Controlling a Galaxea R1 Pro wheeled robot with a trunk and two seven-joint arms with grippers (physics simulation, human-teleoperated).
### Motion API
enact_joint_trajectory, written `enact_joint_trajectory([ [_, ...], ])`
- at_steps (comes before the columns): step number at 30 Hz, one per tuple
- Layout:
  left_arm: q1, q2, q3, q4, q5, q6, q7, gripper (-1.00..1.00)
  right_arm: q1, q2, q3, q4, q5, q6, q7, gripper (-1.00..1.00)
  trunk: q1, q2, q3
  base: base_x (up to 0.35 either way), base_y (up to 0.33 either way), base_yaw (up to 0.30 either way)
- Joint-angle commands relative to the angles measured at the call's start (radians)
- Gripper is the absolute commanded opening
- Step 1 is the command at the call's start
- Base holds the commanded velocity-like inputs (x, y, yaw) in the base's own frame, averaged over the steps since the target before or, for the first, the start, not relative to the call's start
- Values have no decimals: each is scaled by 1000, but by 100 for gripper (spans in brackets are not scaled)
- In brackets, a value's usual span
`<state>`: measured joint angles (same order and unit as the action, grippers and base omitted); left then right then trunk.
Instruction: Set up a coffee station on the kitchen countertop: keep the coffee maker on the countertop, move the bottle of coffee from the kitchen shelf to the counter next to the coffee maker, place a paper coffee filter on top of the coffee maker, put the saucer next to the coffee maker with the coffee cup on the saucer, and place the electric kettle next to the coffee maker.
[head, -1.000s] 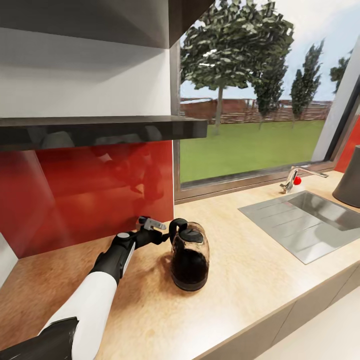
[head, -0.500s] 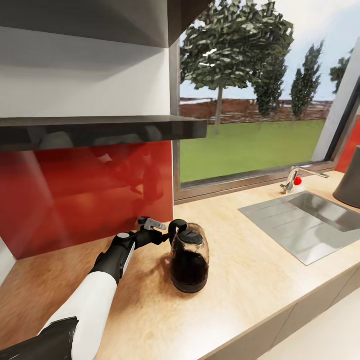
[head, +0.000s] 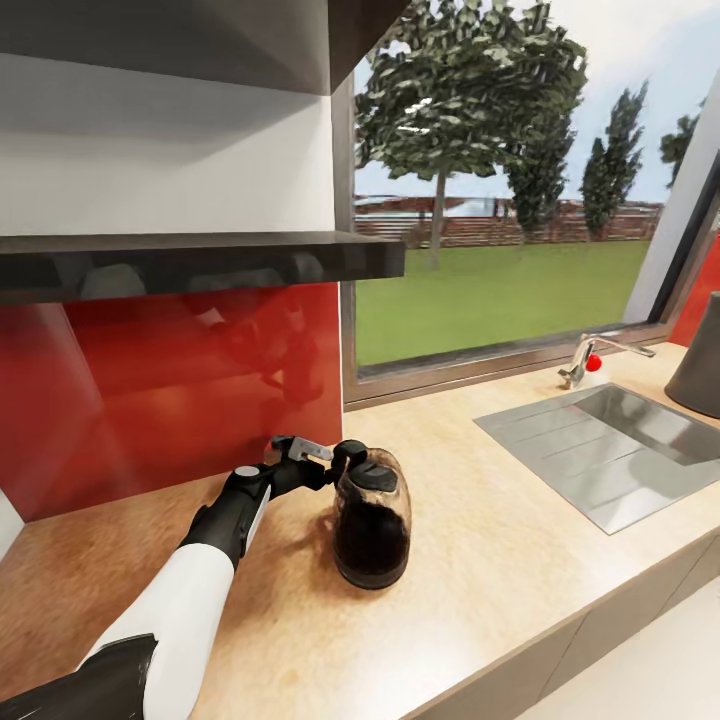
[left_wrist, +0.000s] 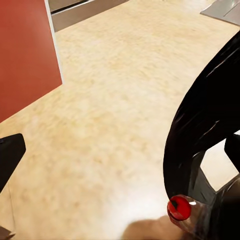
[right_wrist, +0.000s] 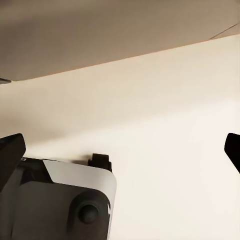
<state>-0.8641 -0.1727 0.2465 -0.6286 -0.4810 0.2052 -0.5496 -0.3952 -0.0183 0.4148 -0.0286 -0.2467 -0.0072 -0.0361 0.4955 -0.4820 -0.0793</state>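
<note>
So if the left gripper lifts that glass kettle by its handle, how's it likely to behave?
The electric kettle is probably bottom-heavy: dark liquid fills most of its body, so it may swing under the left gripper. The liquid could slosh. Its glass body looks fragile, so set it down gently on the countertop.

Left arm (head: 190, 590): extended forward, white forearm, black wrist | left gripper (head: 318, 462): 2 fingers spread apart, level | right gripper (right_wrist: 120, 150): 2 fingertips wide apart, nothing between.
</note>
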Motion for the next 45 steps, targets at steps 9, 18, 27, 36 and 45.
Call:
enact_joint_trajectory([
  [9, -1, -2, 8, -2, -5, 7, -9, 100, -1, 0, 9, -1, -9, -1, -2, 100, 1, -2, -2, 54, -24, 0],
  [18, -1, -2, 8, -2, -5, 6, -9, 100, -1, 0, 9, -1, -9, -1, -2, 100, 1, -2, -2, 10, -5, 0],
  [27, -1, -2, 8, -2, -5, 6, -10, 100, -1, 0, 9, -1, -9, -1, -2, 100, 1, -2, -2, 38, -19, 0],
  [36, -1, -2, 4, -3, -5, 9, -10, -100, -1, 0, 9, -1, -9, -1, -2, 100, 1, -2, -2, 2, -1, 0],
  [45, -1, -2, 5, -3, 1, 7, -12, -100, -1, 0, 9, -1, -9, -1, -2, 100, 1, -2, -2, 0, 0, 0],
])
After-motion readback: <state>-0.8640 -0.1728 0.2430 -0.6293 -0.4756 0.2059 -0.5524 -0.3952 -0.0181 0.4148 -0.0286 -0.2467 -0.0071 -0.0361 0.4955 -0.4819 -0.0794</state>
